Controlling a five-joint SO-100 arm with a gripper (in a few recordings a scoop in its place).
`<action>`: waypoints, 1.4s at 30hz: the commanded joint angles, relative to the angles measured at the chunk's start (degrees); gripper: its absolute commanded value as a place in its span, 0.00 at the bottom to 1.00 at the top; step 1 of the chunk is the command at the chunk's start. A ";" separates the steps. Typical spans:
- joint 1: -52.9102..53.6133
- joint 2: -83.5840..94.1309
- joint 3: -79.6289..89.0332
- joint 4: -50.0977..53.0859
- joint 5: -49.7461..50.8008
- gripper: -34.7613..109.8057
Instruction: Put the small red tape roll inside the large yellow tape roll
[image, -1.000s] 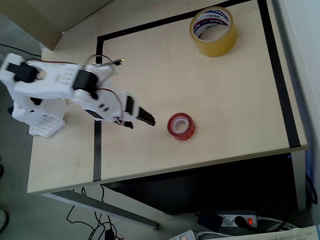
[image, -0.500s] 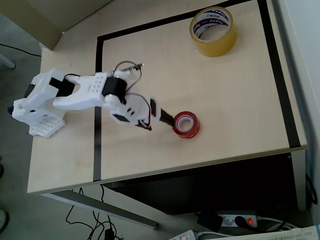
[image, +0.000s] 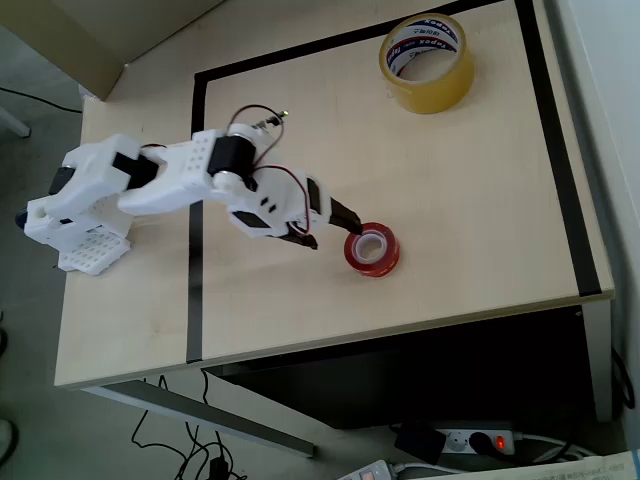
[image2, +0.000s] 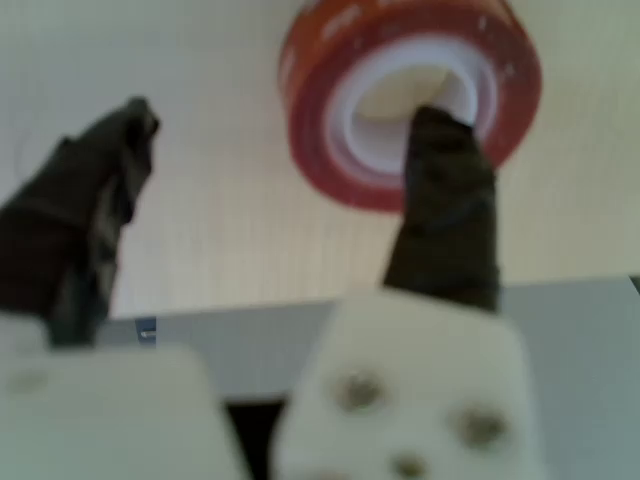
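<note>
The small red tape roll (image: 373, 262) lies flat on the table's near middle, its whitish core facing up. In the wrist view the red roll (image2: 330, 150) is close ahead, and my gripper (image2: 288, 110) is open. The right finger (image2: 440, 200) has its tip over the roll's core hole, while the left finger (image2: 95, 200) stands outside, left of the roll. From overhead my gripper (image: 335, 232) touches the roll's left side. The large yellow tape roll (image: 427, 62) stands at the far right of the table, well apart.
Black tape lines (image: 196, 180) frame the pale wooden table (image: 450, 180). The arm's white base (image: 75, 230) sits at the left edge. The table's front edge (image: 400, 325) runs just below the red roll, with cables and a power strip (image: 470, 440) on the floor.
The arm has swung right and stretched out to the red roll, which shifted slightly to the right. One finger now reaches over the roll's core.
</note>
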 joint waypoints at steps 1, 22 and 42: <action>-0.18 -0.88 -7.12 0.79 -0.44 0.43; -7.38 12.22 -11.95 0.79 1.58 0.24; -27.77 5.98 -22.59 -18.98 2.64 0.24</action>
